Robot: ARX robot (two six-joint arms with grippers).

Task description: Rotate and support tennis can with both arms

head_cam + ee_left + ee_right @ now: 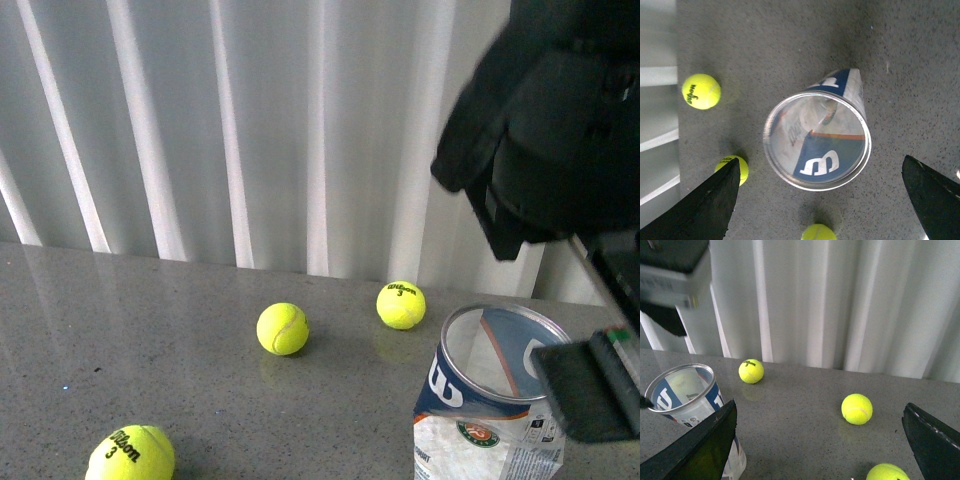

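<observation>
The tennis can (490,400) stands upright on the grey speckled tabletop (120,340), open mouth up, empty, at the right of the front view and low in it. A bulky black arm (550,130) hangs above it there, and a flat black plate (590,385) sits just beside the can's rim; which arm these belong to I cannot tell.

Only the left wrist view looks straight down the can (817,140), showing the silver rim as a full ring and the orange stripe through the clear wall. The left gripper (820,205) hovers over it with its jaws spread wide apart, holding nothing. The right wrist view sees the can (687,405) from the side, and the right gripper (820,445) likewise has its jaws released and wide.

A white "W" on navy reads on the label, and a round green-red emblem (478,433) shows in the front view and partly in the left wrist view. The nearest ball (130,455) reads "Wilson 3"; the farthest ball (401,305) carries the same mark, the middle ball (283,329) shows none. White curtains (200,120) hang behind.
</observation>
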